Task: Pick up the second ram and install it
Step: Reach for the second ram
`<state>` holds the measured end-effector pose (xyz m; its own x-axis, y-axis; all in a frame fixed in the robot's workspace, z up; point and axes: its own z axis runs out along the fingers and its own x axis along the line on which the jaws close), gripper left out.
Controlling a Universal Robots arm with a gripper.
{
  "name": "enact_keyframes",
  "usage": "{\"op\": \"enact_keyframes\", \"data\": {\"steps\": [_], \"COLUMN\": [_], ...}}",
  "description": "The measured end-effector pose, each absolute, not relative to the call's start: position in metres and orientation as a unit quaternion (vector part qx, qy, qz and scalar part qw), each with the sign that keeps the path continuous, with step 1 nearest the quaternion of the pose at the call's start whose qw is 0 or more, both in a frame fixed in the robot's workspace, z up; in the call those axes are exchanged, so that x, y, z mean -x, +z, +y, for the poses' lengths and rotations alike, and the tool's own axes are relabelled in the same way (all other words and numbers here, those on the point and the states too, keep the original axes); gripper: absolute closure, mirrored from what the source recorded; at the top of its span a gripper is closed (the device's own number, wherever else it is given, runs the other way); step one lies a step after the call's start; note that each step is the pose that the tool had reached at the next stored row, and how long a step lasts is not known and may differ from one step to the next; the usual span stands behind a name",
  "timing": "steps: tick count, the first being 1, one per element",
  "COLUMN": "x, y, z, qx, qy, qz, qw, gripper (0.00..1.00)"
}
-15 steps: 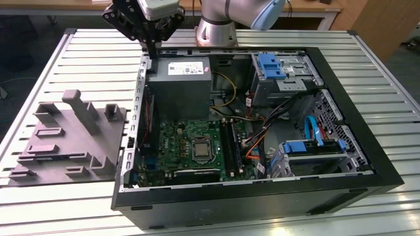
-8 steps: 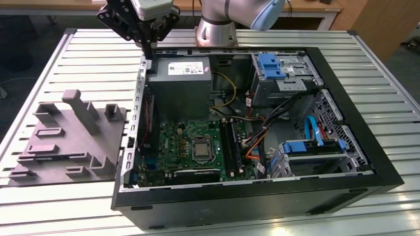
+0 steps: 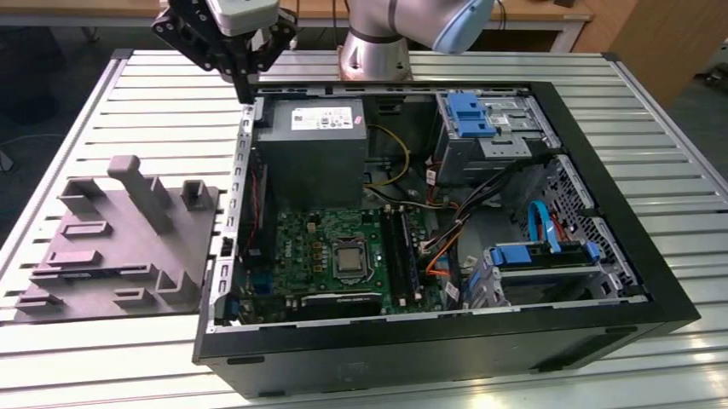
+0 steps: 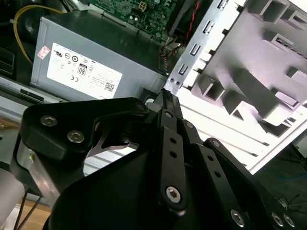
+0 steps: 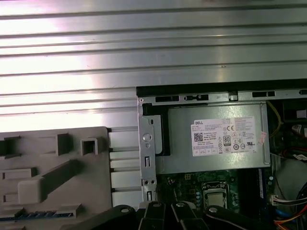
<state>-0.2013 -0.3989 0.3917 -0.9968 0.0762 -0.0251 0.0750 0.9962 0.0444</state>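
Black linkage gripper (image 3: 245, 88) hangs over the open black computer case (image 3: 455, 345), exterior view. Second wrist view: fingertips (image 4: 168, 103) pressed together, empty. First wrist view: thin blue-green second ram (image 5: 36, 214) lies in the grey plastic fixture tray (image 5: 93, 187); probably light, stiff, fragile, best pinched by its long edges.

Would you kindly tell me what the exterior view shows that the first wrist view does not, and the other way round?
Exterior view: the blue drive cages, the arm's base and the case's black near wall.
First wrist view: a thin blue strip lying in the tray, possibly the second ram.
Both: the grey power supply, the grey fixture tray, the processor socket, the slatted table and the tool, shut, above the case's far corner on the exterior view's left.
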Motion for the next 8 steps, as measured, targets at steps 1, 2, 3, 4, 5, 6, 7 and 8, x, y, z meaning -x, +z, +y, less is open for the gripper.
{"op": "enact_keyframes", "data": {"steps": [1,2,3,4,5,6,7,8], "x": [0.203,0.205,0.208,0.210,0.212,0.214,0.216,0.218], "y": [0.392,0.392,0.392,0.392,0.392,0.392,0.391,0.391], "z": [-0.399,-0.399,-0.399,-0.399,-0.399,-0.399,-0.399,-0.399], "qx": [-0.038,-0.038,-0.038,-0.038,-0.038,-0.038,-0.038,-0.038], "qy": [0.022,0.022,0.022,0.022,0.022,0.022,0.022,0.022], "qz": [0.999,0.999,0.999,0.999,0.999,0.999,0.999,0.999], "qw": [0.013,0.013,0.013,0.013,0.013,0.013,0.013,0.014], "gripper": [0.90,0.90,0.90,0.90,0.90,0.90,0.90,0.90]}}
